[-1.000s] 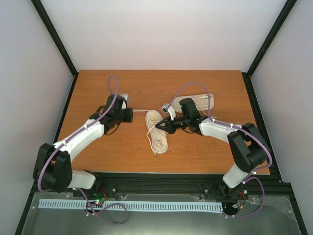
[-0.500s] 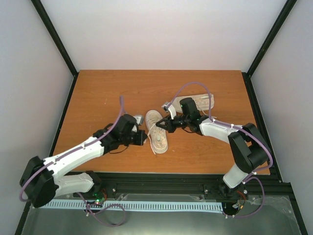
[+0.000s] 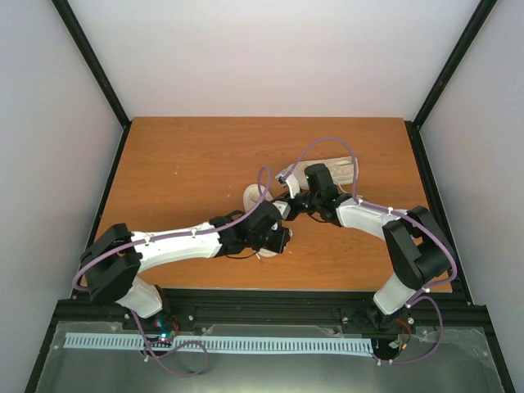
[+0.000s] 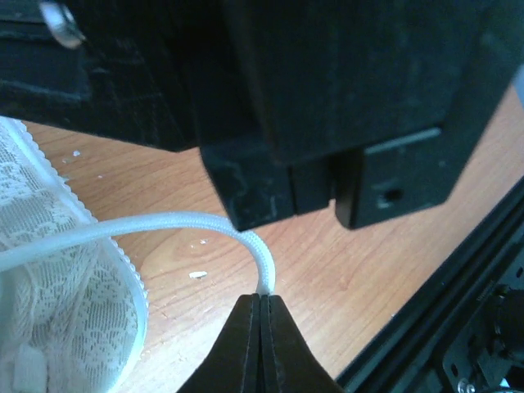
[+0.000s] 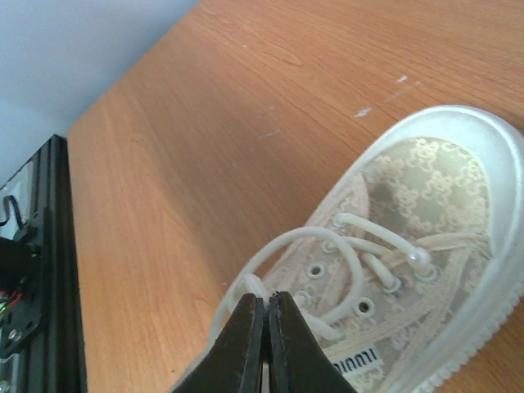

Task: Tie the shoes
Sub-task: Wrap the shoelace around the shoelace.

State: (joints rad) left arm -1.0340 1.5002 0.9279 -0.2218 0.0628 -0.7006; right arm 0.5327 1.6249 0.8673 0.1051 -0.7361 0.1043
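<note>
Left wrist view: at the bottom centre of the frame the left gripper (image 4: 260,301) is pinching the end of a thin white braided lace (image 4: 164,225) with its fingers pressed together. The lace is arcing away to the left edge. Beyond it, at lower left, the cream patterned-mesh canvas sneaker (image 4: 49,270) is lying on the orange-brown wooden table (image 4: 344,270).

In the right wrist view the right gripper (image 5: 262,301), also at bottom centre, is clamping its closed fingers on a pale loop of lace (image 5: 246,284). The sneaker's eyelets and rubber toe cap are filling the right of that frame.

In the top view both grippers are meeting over this sneaker at frame centre, and the left arm is covering most of it. The second cream sneaker (image 3: 334,170) is lying further up and right, behind the right arm.

The lace is looking soft, limp and probably slippery, so a firm pinch close to the end should be holding best. The sneaker is likely light and may be sliding under any hard tug.

Dark letters are showing on a strip at the sneaker's lower edge, possibly "miumiu", though I cannot be reading them surely.
</note>
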